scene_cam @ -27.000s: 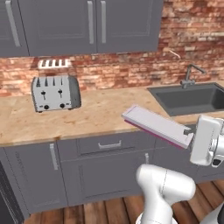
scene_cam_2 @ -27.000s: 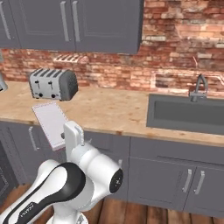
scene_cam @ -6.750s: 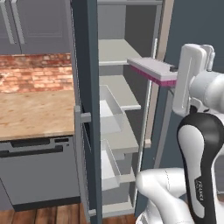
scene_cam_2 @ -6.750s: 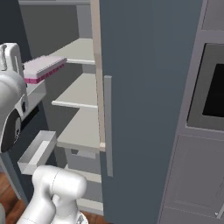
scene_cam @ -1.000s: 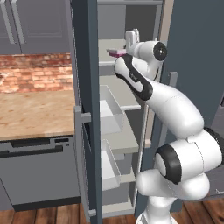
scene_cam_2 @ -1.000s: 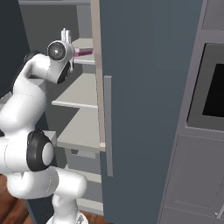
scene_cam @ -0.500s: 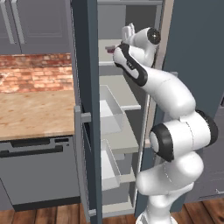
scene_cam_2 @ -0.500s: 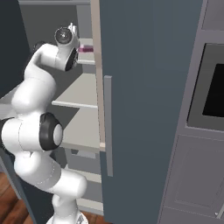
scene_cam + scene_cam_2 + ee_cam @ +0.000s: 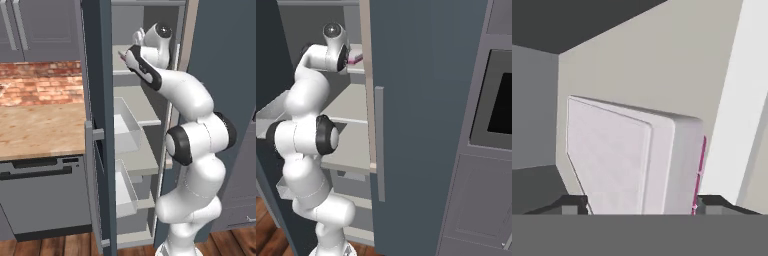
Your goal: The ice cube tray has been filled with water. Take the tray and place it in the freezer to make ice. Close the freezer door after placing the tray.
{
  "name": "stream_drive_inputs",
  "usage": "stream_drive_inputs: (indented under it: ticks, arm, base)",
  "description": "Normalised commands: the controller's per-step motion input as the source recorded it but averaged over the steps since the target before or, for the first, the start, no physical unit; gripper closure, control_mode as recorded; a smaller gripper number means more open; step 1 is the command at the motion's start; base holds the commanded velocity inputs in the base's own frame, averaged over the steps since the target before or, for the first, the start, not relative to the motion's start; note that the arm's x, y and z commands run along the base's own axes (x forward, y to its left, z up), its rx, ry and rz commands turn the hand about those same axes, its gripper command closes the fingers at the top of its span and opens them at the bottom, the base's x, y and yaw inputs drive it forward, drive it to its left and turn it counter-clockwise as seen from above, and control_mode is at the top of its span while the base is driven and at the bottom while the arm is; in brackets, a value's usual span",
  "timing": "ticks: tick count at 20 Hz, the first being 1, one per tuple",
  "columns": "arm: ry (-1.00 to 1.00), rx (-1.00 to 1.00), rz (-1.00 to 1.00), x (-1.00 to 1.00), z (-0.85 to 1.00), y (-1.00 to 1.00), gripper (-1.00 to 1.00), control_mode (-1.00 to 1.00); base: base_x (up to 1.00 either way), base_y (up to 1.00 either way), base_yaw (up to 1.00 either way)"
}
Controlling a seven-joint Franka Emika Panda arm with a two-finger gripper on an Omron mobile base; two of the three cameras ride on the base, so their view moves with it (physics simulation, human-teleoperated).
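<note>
Ice cube tray (image 9: 632, 160) lies on the upper shelf (image 9: 356, 67) inside the freezer (image 9: 145, 105); we see the jaws spread either side of it. Freezer door (image 9: 97, 125) not yet closed.

Ice cube tray (image 9: 632, 160) on upper shelf, freezer door (image 9: 97, 125) open

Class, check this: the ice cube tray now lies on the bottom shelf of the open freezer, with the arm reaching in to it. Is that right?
Not quite. The ice cube tray lies on the top shelf, not the bottom one, as the right base view shows. The rest holds: the freezer stands open and the arm reaches in, its gripper at the tray's near end.
</note>
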Motion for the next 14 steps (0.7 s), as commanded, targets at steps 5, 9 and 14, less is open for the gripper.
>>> stream_drive_inputs:
  ticks: [5, 9, 14]
  arm:
    - [0.08, -0.06, 0.00, 0.16, -0.25, 0.05, -1.00, -1.00]
    - [0.11, 0.00, 0.00, -0.51, 0.00, 0.00, -1.00, -1.00]
    - [0.05, 0.00, -0.02, -1.00, 0.00, -0.03, -1.00, -1.00]
  base:
    - [0.00, 0.00, 0.00]
    - [0.00, 0.00, 0.00]
    - [0.00, 0.00, 0.00]
